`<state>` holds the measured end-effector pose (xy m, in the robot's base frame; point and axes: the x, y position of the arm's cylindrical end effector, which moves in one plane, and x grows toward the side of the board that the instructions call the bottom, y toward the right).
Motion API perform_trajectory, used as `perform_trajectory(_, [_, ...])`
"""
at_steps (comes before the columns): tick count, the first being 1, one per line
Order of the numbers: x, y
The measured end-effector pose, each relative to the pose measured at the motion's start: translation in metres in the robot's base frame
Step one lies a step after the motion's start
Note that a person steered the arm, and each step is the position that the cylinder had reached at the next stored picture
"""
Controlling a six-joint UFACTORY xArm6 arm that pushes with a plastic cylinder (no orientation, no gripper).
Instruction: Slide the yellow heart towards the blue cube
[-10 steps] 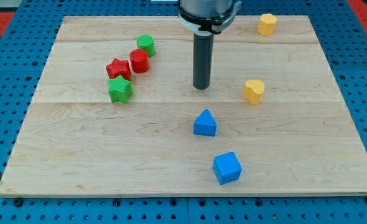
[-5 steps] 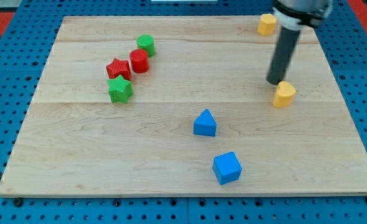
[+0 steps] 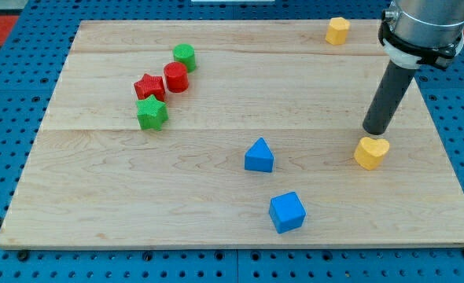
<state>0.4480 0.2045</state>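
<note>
Wooden table on blue pegboard: my tip, a plain rod tool gripping nothing, touches the yellow heart from above; blue cube lies down-left, so I judge the tip must swing right.

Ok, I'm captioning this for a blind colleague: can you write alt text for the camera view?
My tip sits just above a yellow heart near the right edge of a wooden board, with a blue cube down to its left. A blue wedge lies mid-board, red and green blocks cluster upper left, another yellow block at top.
</note>
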Motion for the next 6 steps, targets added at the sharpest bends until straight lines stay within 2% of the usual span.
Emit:
perform_trajectory(2, [0.006, 0.019])
perform_trajectory(3, [0.03, 0.034])
perform_trajectory(4, [0.048, -0.02])
perform_trajectory(5, [0.032, 0.002])
perform_trajectory(6, [0.006, -0.029])
